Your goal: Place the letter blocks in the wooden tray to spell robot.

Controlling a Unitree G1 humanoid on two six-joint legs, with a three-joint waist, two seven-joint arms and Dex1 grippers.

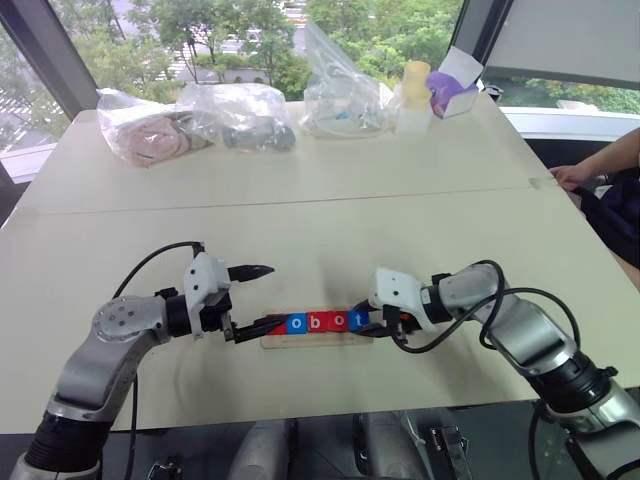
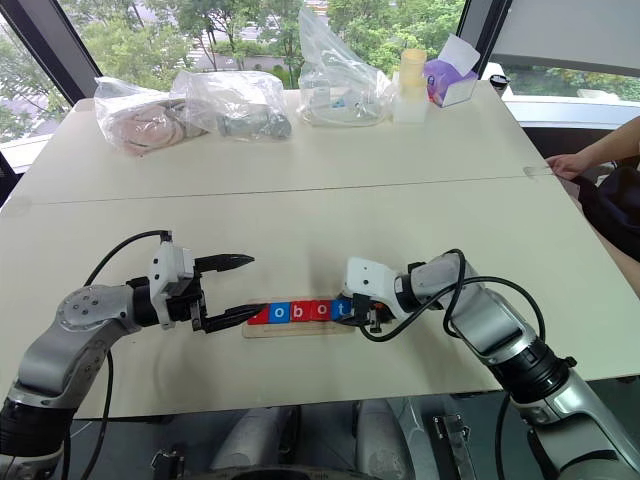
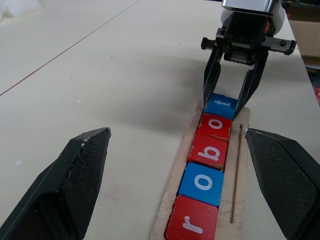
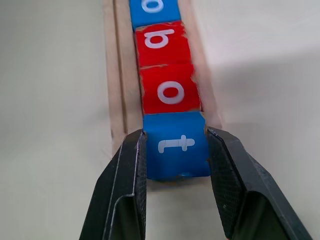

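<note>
As read along wooden tray (image 3: 239,165), letter blocks (image 3: 207,150) spell "robot".

Silver arms (image 1: 110,350), black cables, textured black claw fingers (image 3: 80,175).

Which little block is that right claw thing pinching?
On the big beige table, find the wooden tray between the two arms. The blue t block sits at its end, clamped by the right tool. Its neighbour is a red o block.

Five letter blocks (image 3: 205,175) in a wooden tray (image 3: 239,165) read r, o, b, o, t in white: red r, blue o, red b, red o, blue t.
</note>
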